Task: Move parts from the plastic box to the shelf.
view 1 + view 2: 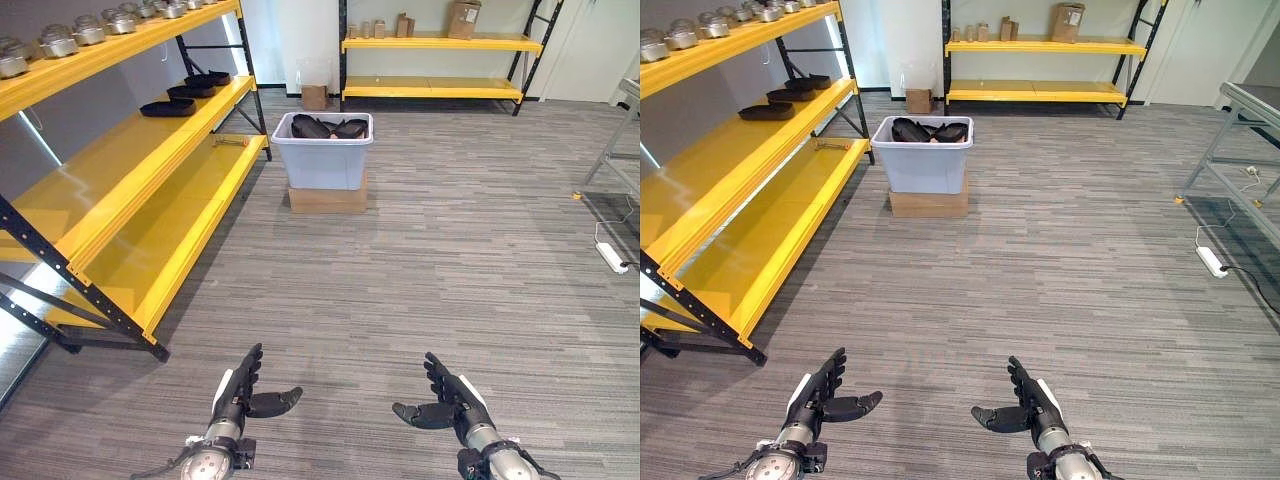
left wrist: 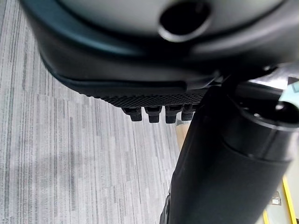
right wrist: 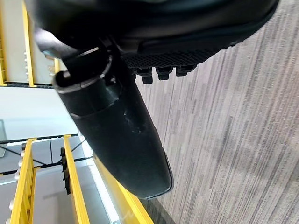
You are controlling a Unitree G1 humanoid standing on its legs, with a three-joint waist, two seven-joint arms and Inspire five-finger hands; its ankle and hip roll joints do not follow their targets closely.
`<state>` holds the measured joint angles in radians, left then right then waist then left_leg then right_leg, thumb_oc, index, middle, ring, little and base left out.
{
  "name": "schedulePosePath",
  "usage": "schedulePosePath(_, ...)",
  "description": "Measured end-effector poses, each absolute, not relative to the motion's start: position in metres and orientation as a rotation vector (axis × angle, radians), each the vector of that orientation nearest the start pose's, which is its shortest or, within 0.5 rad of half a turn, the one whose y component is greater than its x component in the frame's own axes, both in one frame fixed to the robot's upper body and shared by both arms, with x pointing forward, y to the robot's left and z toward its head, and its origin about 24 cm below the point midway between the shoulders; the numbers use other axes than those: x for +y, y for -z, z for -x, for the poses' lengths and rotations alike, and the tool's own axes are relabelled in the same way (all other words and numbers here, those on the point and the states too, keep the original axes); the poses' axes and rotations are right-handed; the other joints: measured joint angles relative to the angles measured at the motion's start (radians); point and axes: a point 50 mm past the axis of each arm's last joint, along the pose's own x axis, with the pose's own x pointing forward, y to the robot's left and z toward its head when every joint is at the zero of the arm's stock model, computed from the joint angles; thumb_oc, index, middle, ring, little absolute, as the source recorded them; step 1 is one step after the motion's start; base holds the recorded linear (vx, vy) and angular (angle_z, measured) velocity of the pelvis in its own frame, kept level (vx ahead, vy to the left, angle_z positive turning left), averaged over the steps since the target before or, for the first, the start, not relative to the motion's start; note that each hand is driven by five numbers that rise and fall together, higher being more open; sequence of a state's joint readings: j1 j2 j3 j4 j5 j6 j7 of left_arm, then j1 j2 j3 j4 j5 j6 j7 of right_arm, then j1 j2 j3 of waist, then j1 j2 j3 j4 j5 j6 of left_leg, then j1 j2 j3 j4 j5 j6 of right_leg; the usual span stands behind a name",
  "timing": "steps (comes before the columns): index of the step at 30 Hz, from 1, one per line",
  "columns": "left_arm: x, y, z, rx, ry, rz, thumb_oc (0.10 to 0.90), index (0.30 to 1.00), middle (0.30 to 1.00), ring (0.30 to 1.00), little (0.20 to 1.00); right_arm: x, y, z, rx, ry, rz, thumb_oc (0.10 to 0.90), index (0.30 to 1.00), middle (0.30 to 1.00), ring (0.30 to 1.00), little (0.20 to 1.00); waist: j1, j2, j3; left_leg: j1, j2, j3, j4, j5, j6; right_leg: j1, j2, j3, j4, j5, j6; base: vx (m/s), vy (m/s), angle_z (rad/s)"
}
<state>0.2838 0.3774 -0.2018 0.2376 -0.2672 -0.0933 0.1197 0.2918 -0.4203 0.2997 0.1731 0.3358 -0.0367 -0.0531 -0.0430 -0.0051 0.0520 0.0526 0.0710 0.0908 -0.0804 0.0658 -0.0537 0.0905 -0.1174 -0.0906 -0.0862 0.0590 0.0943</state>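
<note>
A pale grey plastic box (image 1: pixel 322 152) stands on a low cardboard base far ahead on the floor, with black parts (image 1: pixel 328 127) piled inside. The yellow shelf (image 1: pixel 150 170) runs along the left; black parts (image 1: pixel 168 107) lie on its middle level and metal parts (image 1: pixel 58 40) on the top level. My left hand (image 1: pixel 238 392) and right hand (image 1: pixel 452 400) hang low in front of me, both open with straight fingers and thumbs turned inward, holding nothing. Both are far from the box.
A second yellow shelf (image 1: pixel 440 45) with cardboard boxes stands at the back wall. A small cardboard box (image 1: pixel 314 97) sits behind the plastic box. A metal table frame (image 1: pixel 1240 130) and a white power strip (image 1: pixel 611 257) are on the right.
</note>
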Motion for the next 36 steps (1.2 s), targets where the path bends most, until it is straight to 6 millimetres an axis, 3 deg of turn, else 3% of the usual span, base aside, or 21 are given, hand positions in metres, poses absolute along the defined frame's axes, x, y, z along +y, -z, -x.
schedulePosePath(3, 0.215, 0.055, -0.169, 0.453, -0.055, -0.135, 0.9, 1.0, 1.0, 1.0, 1.0, -0.194, 0.053, -0.164, 0.492, -0.104, 0.08, 0.9, 1.0, 1.0, 1.0, 1.0, 0.003, -0.008, 0.001, -0.015, -0.007, -0.001, 0.002, 0.004, 0.005, -0.019, -0.006, 0.0, 0.009, 0.001, 0.002, -0.06, 0.175, 0.01)
schedulePosePath(6, 0.212, 0.048, -0.187, 0.408, -0.039, -0.142, 0.9, 1.0, 1.0, 1.0, 1.0, -0.195, 0.048, -0.173, 0.466, -0.111, 0.094, 0.9, 1.0, 1.0, 1.0, 1.0, -0.002, -0.021, 0.01, -0.075, -0.038, -0.019, 0.075, -0.027, 0.041, -0.123, -0.048, 0.001, 0.197, -0.078, 0.016, -0.06, 0.245, 0.14)
schedulePosePath(7, 0.213, 0.045, -0.192, 0.396, -0.037, -0.149, 0.9, 1.0, 1.0, 1.0, 1.0, -0.195, 0.049, -0.173, 0.469, -0.113, 0.091, 0.9, 1.0, 1.0, 1.0, 1.0, -0.006, -0.036, 0.019, -0.077, -0.073, -0.012, 0.104, -0.046, 0.057, -0.148, -0.076, 0.003, 0.28, -0.104, 0.025, -0.05, 0.354, 0.31)
schedulePosePath(8, 0.211, 0.043, -0.201, 0.38, -0.029, -0.155, 0.9, 1.0, 1.0, 1.0, 1.0, -0.193, 0.049, -0.175, 0.46, -0.112, 0.079, 0.9, 1.0, 1.0, 1.0, 1.0, -0.013, -0.053, 0.051, -0.127, -0.127, -0.005, 0.26, -0.112, 0.129, -0.2, -0.114, 0.008, 0.414, -0.124, 0.042, -0.06, 0.431, 0.27)
schedulePosePath(9, 0.201, 0.043, -0.209, 0.375, 0.0, -0.144, 0.9, 1.0, 1.0, 1.0, 1.0, -0.206, 0.041, -0.181, 0.427, -0.094, 0.118, 0.9, 1.0, 1.0, 1.0, 1.0, -0.013, -0.011, 0.095, -0.167, -0.142, 0.008, 0.367, -0.156, 0.192, -0.288, -0.121, 0.017, 0.596, -0.11, 0.04, 0.01, 0.2, 0.21)
schedulePosePath(10, 0.198, 0.044, -0.208, 0.374, 0.022, -0.149, 0.9, 1.0, 1.0, 1.0, 1.0, -0.213, 0.041, -0.179, 0.435, -0.088, 0.138, 0.9, 1.0, 1.0, 1.0, 1.0, -0.012, 0.033, 0.089, -0.171, -0.123, -0.003, 0.358, -0.192, 0.161, -0.337, -0.117, 0.021, 0.702, -0.104, 0.03, 0.02, 0.195, 0.05)
schedulePosePath(13, 0.207, 0.038, -0.209, 0.349, 0.017, -0.188, 0.9, 1.0, 1.0, 1.0, 1.0, -0.2, 0.051, -0.173, 0.476, -0.117, 0.109, 0.9, 1.0, 1.0, 1.0, 1.0, 0.001, 0.008, 0.125, -0.17, -0.172, 0.037, 0.415, -0.228, 0.189, -0.454, -0.25, 0.014, 0.878, -0.09, 0.01, 0.17, 0.014, -0.05)
schedulePosePath(15, 0.208, 0.037, -0.209, 0.345, 0.014, -0.191, 0.9, 1.0, 1.0, 1.0, 1.0, -0.194, 0.051, -0.174, 0.475, -0.141, 0.091, 0.9, 1.0, 1.0, 1.0, 1.0, 0.002, 0.038, 0.163, -0.179, -0.165, -0.015, 0.399, -0.209, 0.204, -0.471, -0.181, 0.013, 0.732, -0.12, 0.052, 0.24, -0.055, 0.08)
schedulePosePath(20, 0.212, 0.032, -0.216, 0.325, -0.01, -0.189, 0.9, 1.0, 1.0, 1.0, 1.0, -0.187, 0.051, -0.175, 0.469, -0.133, 0.07, 0.9, 1.0, 1.0, 1.0, 1.0, -0.015, -0.027, 0.204, -0.174, -0.184, -0.075, 0.372, -0.186, 0.184, -0.457, -0.078, 0.01, 0.482, -0.127, 0.069, 0.24, -0.09, 0.44)
schedulePosePath(21, 0.213, 0.029, -0.223, 0.31, -0.009, -0.203, 0.9, 1.0, 1.0, 1.0, 1.0, -0.183, 0.049, -0.183, 0.443, -0.117, 0.055, 0.9, 1.0, 1.0, 1.0, 1.0, -0.039, -0.081, 0.204, -0.16, -0.224, -0.103, 0.362, -0.23, 0.161, -0.456, -0.078, 0.016, 0.385, -0.108, 0.071, 0.3, -0.192, 0.97)
schedulePosePath(22, 0.209, 0.029, -0.226, 0.307, -0.012, -0.192, 0.9, 1.0, 1.0, 1.0, 1.0, -0.189, 0.04, -0.193, 0.389, -0.105, 0.071, 0.9, 1.0, 1.0, 1.0, 1.0, -0.065, -0.064, 0.222, -0.161, -0.199, -0.071, 0.615, -0.393, 0.177, -0.438, -0.079, 0.037, 0.436, -0.044, 0.065, 0.42, -0.283, 0.87)
schedulePosePath(23, 0.2, 0.038, -0.216, 0.334, -0.02, -0.16, 0.9, 1.0, 1.0, 1.0, 1.0, -0.196, 0.047, -0.192, 0.431, -0.077, 0.093, 0.9, 1.0, 1.0, 1.0, 1.0, -0.061, -0.028, 0.207, -0.135, -0.175, -0.098, 0.605, -0.436, 0.146, -0.452, -0.069, 0.046, 0.562, -0.069, 0.055, 0.63, -0.402, 0.55)
schedulePosePath(24, 0.195, 0.036, -0.215, 0.32, -0.02, -0.144, 0.9, 1.0, 1.0, 1.0, 1.0, -0.196, 0.049, -0.191, 0.447, -0.075, 0.092, 0.9, 1.0, 1.0, 1.0, 1.0, -0.055, -0.037, 0.196, -0.104, -0.166, -0.111, 0.564, -0.432, 0.128, -0.449, -0.069, 0.045, 0.616, -0.098, 0.056, 0.58, -0.372, 0.08)
schedulePosePath(28, 0.202, 0.042, -0.206, 0.369, -0.035, -0.18, 0.9, 1.0, 1.0, 1.0, 1.0, -0.184, 0.041, -0.202, 0.391, -0.097, 0.066, 0.9, 1.0, 1.0, 1.0, 1.0, -0.058, -0.027, 0.11, -0.056, -0.005, -0.107, 0.555, -0.469, 0.046, -0.425, 0.065, -0.037, 0.61, -0.201, -0.094, 0.26, -0.236, -0.31)
schedulePosePath(29, 0.204, 0.04, -0.208, 0.361, -0.034, -0.186, 0.9, 1.0, 1.0, 1.0, 1.0, -0.185, 0.037, -0.208, 0.374, -0.096, 0.075, 0.9, 1.0, 1.0, 1.0, 1.0, -0.065, -0.014, 0.105, -0.029, 0.024, -0.119, 0.533, -0.468, 0.03, -0.414, 0.092, -0.062, 0.624, -0.211, -0.102, 0.18, -0.416, -0.23)
schedulePosePath(30, 0.203, 0.037, -0.213, 0.346, -0.028, -0.189, 0.9, 1.0, 1.0, 1.0, 1.0, -0.188, 0.036, -0.209, 0.364, -0.082, 0.085, 0.9, 1.0, 1.0, 1.0, 1.0, -0.063, -0.024, 0.105, -0.073, 0.024, -0.122, 0.652, -0.421, -0.001, -0.395, 0.125, -0.064, 0.632, -0.222, -0.198, 0.21, -0.459, -0.12)
schedulePosePath(31, 0.194, 0.025, -0.23, 0.284, -0.007, -0.163, 0.9, 1.0, 1.0, 1.0, 1.0, -0.2, 0.036, -0.209, 0.371, -0.057, 0.118, 0.9, 1.0, 1.0, 1.0, 1.0, -0.034, -0.053, 0.106, -0.349, 0.006, -0.155, 1.113, -0.071, 0.07, -0.357, 0.132, -0.055, 0.583, -0.246, -0.275, 0.07, -0.22, -0.28)
schedulePosePath(32, 0.188, 0.017, -0.237, 0.246, 0.012, -0.154, 0.9, 1.0, 1.0, 1.0, 1.0, -0.206, 0.034, -0.21, 0.37, -0.041, 0.137, 0.9, 1.0, 1.0, 1.0, 1.0, 0.001, -0.056, 0.111, -0.526, -0.004, -0.163, 1.305, 0.231, 0.138, -0.318, 0.144, -0.057, 0.536, -0.249, -0.263, 0.12, -0.129, -0.67)
schedulePosePath(33, 0.189, 0.015, -0.238, 0.234, 0.014, -0.158, 0.9, 1.0, 1.0, 1.0, 1.0, -0.207, 0.035, -0.213, 0.37, -0.029, 0.141, 0.9, 1.0, 1.0, 1.0, 1.0, 0.024, -0.067, 0.128, -0.623, -0.025, -0.168, 1.353, 0.093, 0.111, -0.273, 0.152, -0.044, 0.514, -0.25, -0.237, 0.13, -0.035, -0.96)
schedulePosePath(34, 0.192, 0.021, -0.235, 0.258, 0.003, -0.164, 0.9, 1.0, 1.0, 1.0, 1.0, -0.204, 0.034, -0.215, 0.365, -0.031, 0.135, 0.9, 1.0, 1.0, 1.0, 1.0, 0.021, -0.076, 0.137, -0.66, -0.047, -0.163, 1.295, 0.051, 0.078, -0.217, 0.147, -0.051, 0.495, -0.262, -0.217, 0.25, -0.03, -0.85)
schedulePosePath(36, 0.193, 0.03, -0.227, 0.299, -0.002, -0.161, 0.9, 1.0, 1.0, 1.0, 1.0, -0.205, 0.032, -0.212, 0.338, -0.029, 0.139, 0.9, 1.0, 1.0, 1.0, 1.0, 0.017, -0.068, 0.138, -0.702, -0.045, -0.142, 1.104, 0.001, 0.092, -0.129, 0.151, -0.068, 0.443, -0.293, -0.232, 0.3, 0.046, -0.63)
